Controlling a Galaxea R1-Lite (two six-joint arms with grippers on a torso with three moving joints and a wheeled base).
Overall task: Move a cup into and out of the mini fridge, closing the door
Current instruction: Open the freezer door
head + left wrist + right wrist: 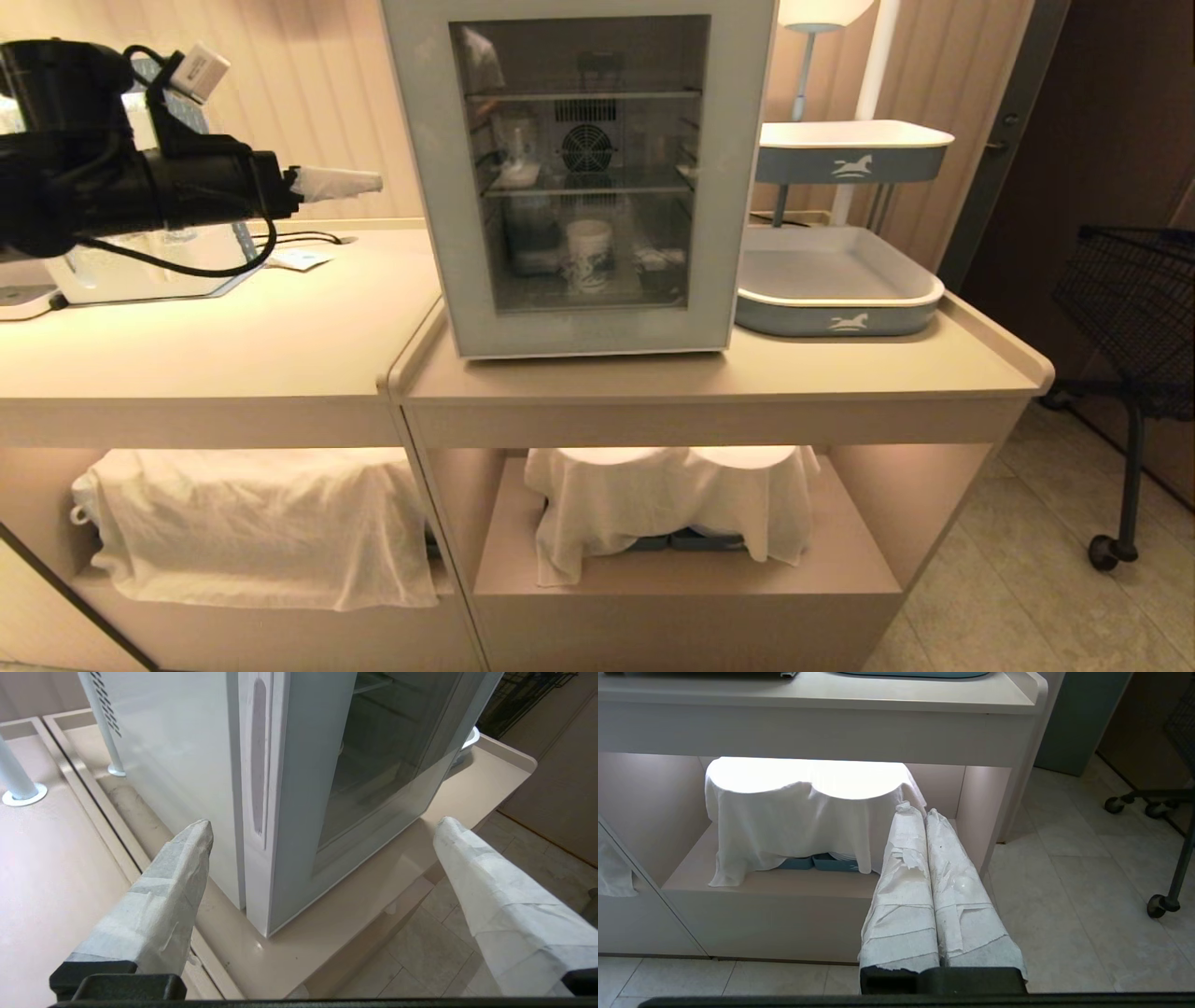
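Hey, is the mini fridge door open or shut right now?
Shut: the door sits flush against the mini fridge, and the cup shows behind its glass.

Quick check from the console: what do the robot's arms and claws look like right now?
The left arm is matte black and bulky, with black cables looping around it and a small white box on top. Both the left claw and right claw have long tapered fingers wrapped in white paper-like tape, mounted on black bases.

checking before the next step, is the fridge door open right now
No, the door sits flush against the mini fridge, with the cup visible behind its glass on the bottom shelf.
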